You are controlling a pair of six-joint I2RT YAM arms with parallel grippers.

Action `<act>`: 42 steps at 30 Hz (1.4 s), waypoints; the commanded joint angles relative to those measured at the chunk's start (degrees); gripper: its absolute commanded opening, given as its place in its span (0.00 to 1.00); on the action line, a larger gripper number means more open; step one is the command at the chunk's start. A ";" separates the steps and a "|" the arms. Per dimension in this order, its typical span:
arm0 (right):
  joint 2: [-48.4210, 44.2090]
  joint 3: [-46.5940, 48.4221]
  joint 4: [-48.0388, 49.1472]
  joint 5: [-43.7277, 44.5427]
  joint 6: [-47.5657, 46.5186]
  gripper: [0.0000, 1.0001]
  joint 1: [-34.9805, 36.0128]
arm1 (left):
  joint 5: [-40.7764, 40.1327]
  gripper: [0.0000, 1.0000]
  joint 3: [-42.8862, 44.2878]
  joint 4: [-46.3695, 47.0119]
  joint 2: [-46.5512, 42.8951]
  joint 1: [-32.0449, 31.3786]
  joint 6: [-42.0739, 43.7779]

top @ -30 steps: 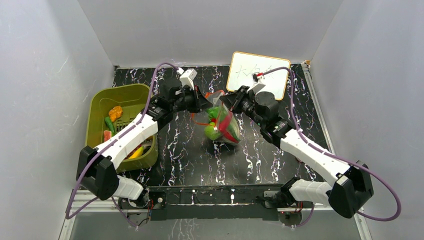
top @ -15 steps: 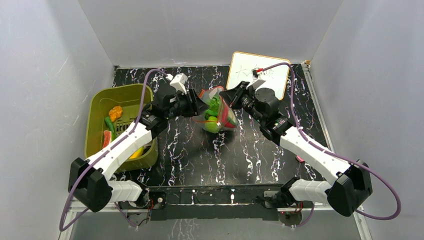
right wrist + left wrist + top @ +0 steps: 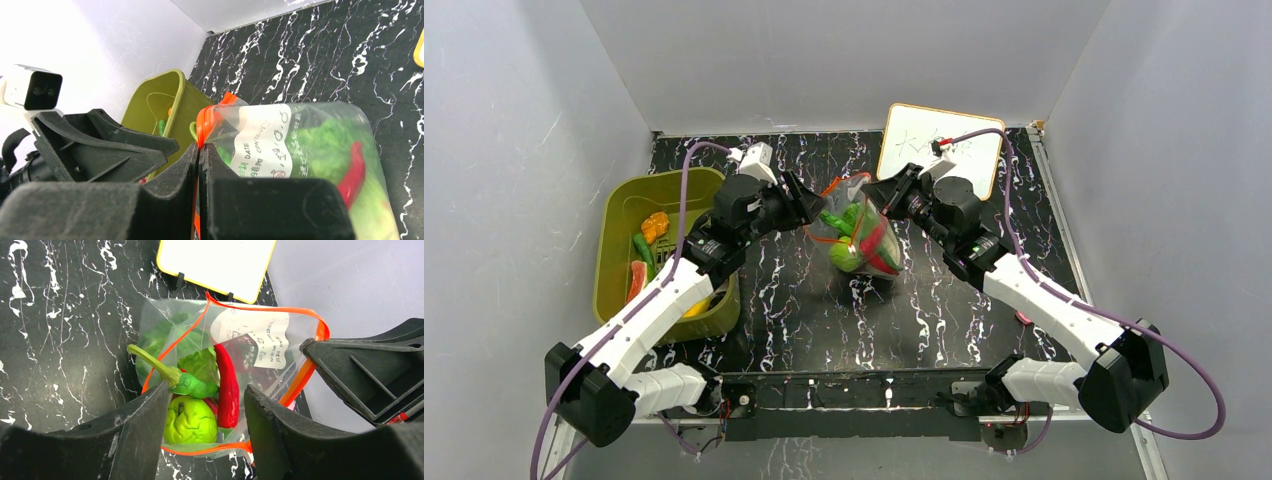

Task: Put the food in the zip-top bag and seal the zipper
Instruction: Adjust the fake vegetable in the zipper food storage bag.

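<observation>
At the middle of the desk (image 3: 824,320) stands the zip-top bag (image 3: 867,243), its mouth gaping upward. The zipper (image 3: 301,377) runs around that mouth as an unsealed orange loop. Inside the bag lie a lime-green round fruit (image 3: 191,421), a red chili (image 3: 228,390), a green pepper with a long stem (image 3: 172,376) and pale leafy cabbage (image 3: 200,362). A white label (image 3: 260,340) sits on the bag's clear wall.

The right hand (image 3: 874,198) comes in at about 1 o'clock of the bag. Its fingers are pressed together on the zipper edge, pinching the bag's rim and holding it up. The left hand (image 3: 807,205) hangs just beside the bag at about 10 o'clock. Its fingers are spread apart with nothing gripped between them, and its wrist view looks down between them into the bag's mouth.

At 9 o'clock of the bag, well apart, an olive-green basket (image 3: 614,230) holds more food, among it an orange piece (image 3: 655,226). At 1 o'clock, behind the right hand, a yellow-rimmed whiteboard (image 3: 939,150) stands propped near the back wall.
</observation>
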 commanded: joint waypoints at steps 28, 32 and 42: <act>-0.10 0.13 8.78 -3.78 0.97 0.00 0.94 | 7.20 0.00 -2.71 12.94 4.78 0.04 0.93; 0.19 0.94 8.37 -3.00 0.56 0.00 0.91 | 12.56 0.00 -2.27 13.09 3.50 0.05 2.17; 2.38 4.43 8.16 -3.47 -1.46 0.00 0.92 | 28.58 0.00 -2.34 15.49 5.51 0.04 4.11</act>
